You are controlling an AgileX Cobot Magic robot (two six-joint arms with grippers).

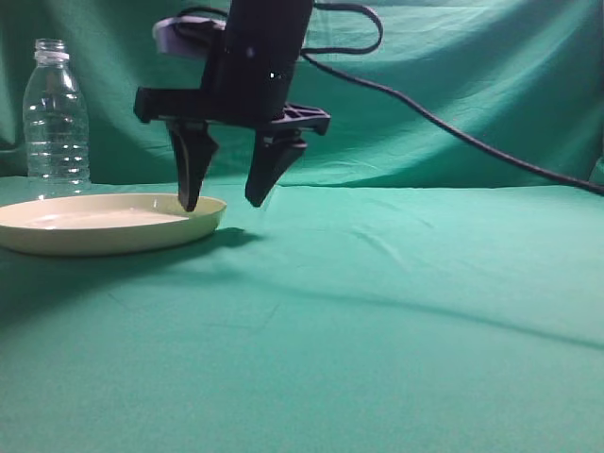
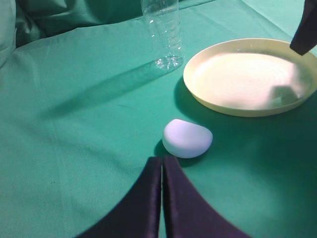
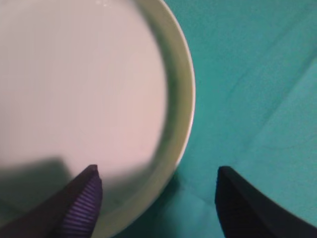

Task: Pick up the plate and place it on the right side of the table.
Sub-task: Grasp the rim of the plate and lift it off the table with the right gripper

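Observation:
The cream-yellow plate (image 1: 94, 231) lies on the teal-green table (image 1: 396, 321) at the left. My right gripper (image 1: 224, 205) is open and hangs over the plate's right rim, with one finger tip down inside the plate and the other outside it above the cloth. In the right wrist view the plate (image 3: 74, 89) has its rim between the spread fingers of the right gripper (image 3: 157, 171). My left gripper (image 2: 162, 158) is shut and empty, low over the cloth and apart from the plate (image 2: 247, 79). It does not show in the exterior view.
A clear plastic bottle (image 1: 57, 113) stands upright behind the plate, also in the left wrist view (image 2: 163, 29). A small white rounded object (image 2: 187, 138) lies just ahead of the left gripper. A black cable (image 1: 453, 127) trails to the right.

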